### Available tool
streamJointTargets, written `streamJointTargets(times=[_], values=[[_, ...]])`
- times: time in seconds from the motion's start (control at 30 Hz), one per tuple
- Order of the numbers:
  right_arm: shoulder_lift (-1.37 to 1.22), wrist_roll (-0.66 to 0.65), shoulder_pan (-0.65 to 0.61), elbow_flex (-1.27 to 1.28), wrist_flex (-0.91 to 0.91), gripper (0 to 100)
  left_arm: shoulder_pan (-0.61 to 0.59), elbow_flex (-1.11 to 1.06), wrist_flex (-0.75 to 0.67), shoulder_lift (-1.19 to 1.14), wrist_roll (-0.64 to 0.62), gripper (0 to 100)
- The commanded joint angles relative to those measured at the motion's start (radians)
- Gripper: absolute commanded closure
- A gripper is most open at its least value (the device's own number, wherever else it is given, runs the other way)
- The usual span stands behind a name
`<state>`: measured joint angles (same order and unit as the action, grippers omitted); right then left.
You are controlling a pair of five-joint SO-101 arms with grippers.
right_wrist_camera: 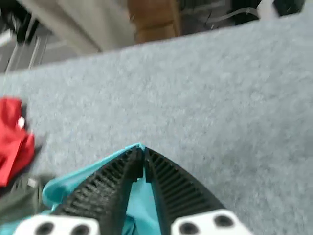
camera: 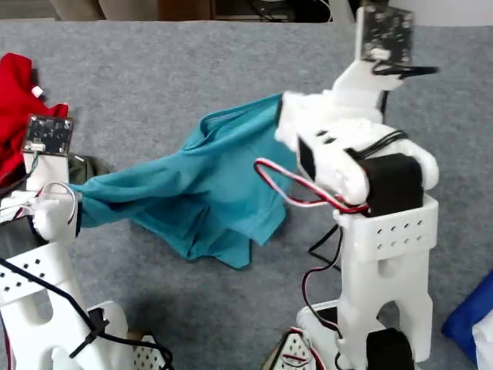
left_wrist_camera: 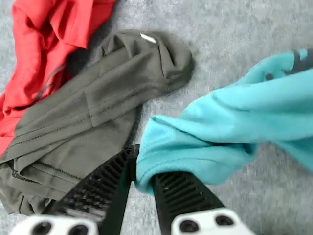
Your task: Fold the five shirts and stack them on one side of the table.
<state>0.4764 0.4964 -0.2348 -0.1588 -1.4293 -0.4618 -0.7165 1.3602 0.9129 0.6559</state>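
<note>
Teal shirt (camera: pixel 208 185) gripped at two ends, mid-desk (camera: pixel 154 69).
My left end effector (left_wrist_camera: pixel 142 181) clamps its 9 o'clock end and my right end effector (right_wrist_camera: pixel 143 164) its 2 o'clock edge. The fabric looks light, limp and sag-prone, so grip at hems.

A brown wooden piece (right_wrist_camera: pixel 152 19) stands in the room behind, beside cables (right_wrist_camera: pixel 215 17).

Soft cloth lying on rough felt counter (camera: pixel 154 69)
The teal shirt (camera: pixel 200 193) is looking matt; fingers (left_wrist_camera: pixel 181 196) are showing ribbed black plastic.
</note>
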Motion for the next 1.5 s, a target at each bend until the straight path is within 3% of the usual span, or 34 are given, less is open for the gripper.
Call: streamJointTargets(times=[0.0, 0.33, 0.53, 0.73, 0.93, 1.37, 1.47], values=[[0.028, 0.003, 0.070, -0.050, 0.080, 99.4, -0.008, -0.002, 0.049, 0.019, 0.034, 98], [0.019, 0.003, 0.168, -0.028, 0.215, 99.4, 0.000, -0.063, 0.114, 0.013, 0.034, 98], [-0.010, 0.003, -0.001, 0.205, 0.336, 99.4, 0.000, -0.069, 0.114, 0.015, 0.034, 98], [-0.283, 0.003, -0.094, 0.249, 0.508, 99.1, 0.000, -0.069, 0.110, 0.018, 0.028, 98], [-0.716, -0.003, -0.133, -0.070, 0.462, 99.0, -0.005, -0.077, 0.025, 0.018, -0.081, 98], [-1.543, -0.005, -0.223, -1.162, -0.133, 98.4, 0.011, -0.077, 0.017, 0.010, -0.107, 98], [-1.666, -0.006, -0.237, -1.368, -0.250, 89.8, 0.034, -0.089, 0.006, 0.010, -0.107, 98]])
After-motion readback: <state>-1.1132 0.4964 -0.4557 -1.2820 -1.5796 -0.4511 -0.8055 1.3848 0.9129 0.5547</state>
